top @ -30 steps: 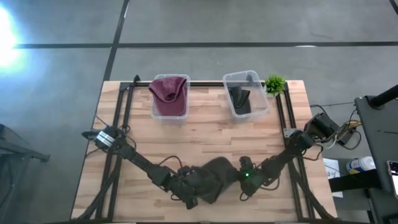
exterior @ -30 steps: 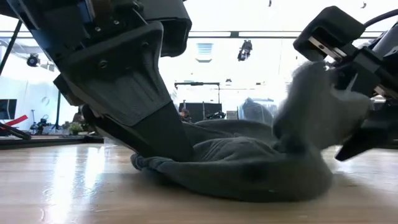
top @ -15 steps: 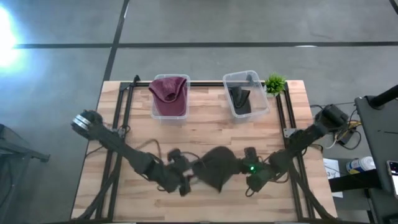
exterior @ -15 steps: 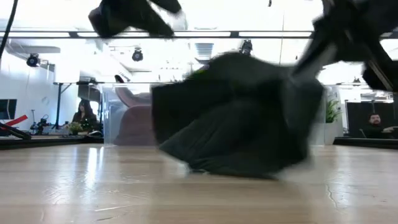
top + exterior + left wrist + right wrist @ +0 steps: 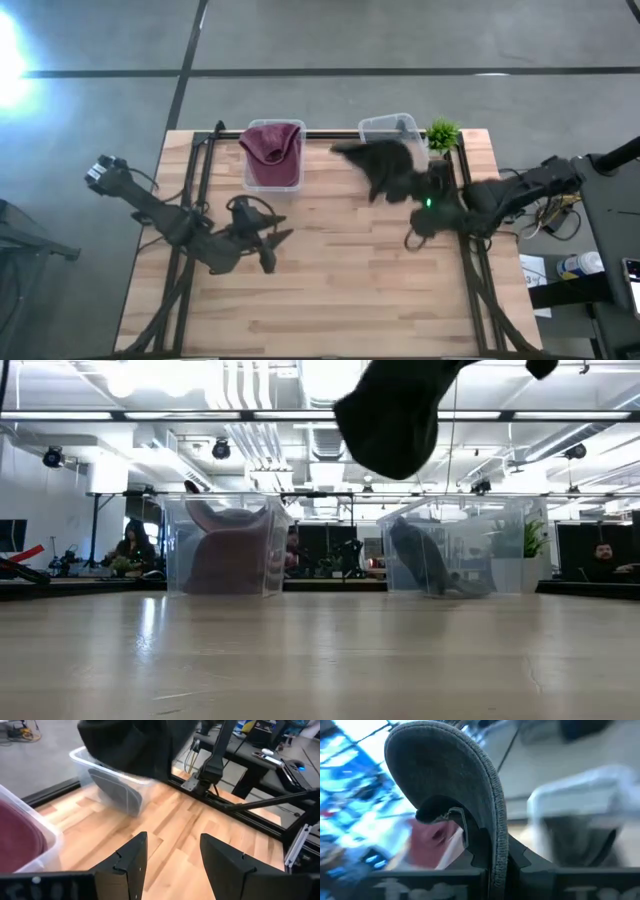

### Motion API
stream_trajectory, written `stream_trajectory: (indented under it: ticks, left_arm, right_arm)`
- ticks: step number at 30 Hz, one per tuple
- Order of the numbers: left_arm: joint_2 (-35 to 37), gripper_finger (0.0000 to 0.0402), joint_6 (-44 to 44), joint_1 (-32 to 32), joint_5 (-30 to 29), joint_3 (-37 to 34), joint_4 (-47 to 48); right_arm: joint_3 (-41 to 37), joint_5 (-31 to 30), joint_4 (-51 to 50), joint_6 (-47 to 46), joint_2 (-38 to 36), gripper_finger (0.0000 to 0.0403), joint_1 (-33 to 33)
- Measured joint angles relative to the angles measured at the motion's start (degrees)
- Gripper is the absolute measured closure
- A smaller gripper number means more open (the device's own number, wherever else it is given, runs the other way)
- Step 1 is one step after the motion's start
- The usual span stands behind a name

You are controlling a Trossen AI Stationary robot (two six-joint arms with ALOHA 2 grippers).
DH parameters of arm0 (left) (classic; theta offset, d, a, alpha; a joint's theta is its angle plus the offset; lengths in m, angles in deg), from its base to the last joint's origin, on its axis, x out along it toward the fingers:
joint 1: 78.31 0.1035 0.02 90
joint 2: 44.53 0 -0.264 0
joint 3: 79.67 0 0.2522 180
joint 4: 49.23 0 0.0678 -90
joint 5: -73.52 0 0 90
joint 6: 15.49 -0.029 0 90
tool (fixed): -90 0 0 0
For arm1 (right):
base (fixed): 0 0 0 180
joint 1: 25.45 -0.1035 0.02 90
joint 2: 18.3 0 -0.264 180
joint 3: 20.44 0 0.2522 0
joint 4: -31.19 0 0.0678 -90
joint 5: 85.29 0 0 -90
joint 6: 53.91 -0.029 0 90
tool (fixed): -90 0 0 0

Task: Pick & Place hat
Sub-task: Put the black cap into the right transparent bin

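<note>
A dark grey hat point(image 5: 380, 165) hangs in the air in my right gripper point(image 5: 422, 192), over the near side of the right clear bin point(image 5: 385, 124). In the low view the hat point(image 5: 392, 408) is high above the table. The bin point(image 5: 452, 550) holds another dark hat point(image 5: 420, 560), resting on the bin's floor. My left gripper point(image 5: 272, 250) is open over bare wood left of centre, well away from the hat. Its wrist view shows the open fingers point(image 5: 170, 840) and the carried hat point(image 5: 130, 742) beyond. My right gripper point(image 5: 487, 847) holds the hat by its stiff stitched brim point(image 5: 497, 820), pinched between the two fingers, one on each face. The brim stands on edge, curving out beyond the fingers. The hat is lifted clear of the table, its crown point(image 5: 372, 160) toward the table's left.
A second clear bin point(image 5: 272, 180) at the far left holds a maroon hat point(image 5: 272, 148). A small green plant point(image 5: 442, 133) stands at the far right corner. Black rails point(image 5: 190, 170) run along the table's sides. People sit in the room behind.
The hat lay crumpled near the table's near edge with both grippers at it. My right gripper has lifted it clear and carried it up and toward the far right bin. My left gripper has come off the hat and drawn back toward the table's left.
</note>
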Motion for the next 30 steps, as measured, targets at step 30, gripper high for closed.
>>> stream_trajectory:
  ticks: [30]
  left_arm:
    - [8.7,0.0225,3.3,1.5,-0.1,-0.1,18.6]
  right_arm:
    - [-7.8,12.2,-6.0,1.3,4.4,0.0390,31.5]
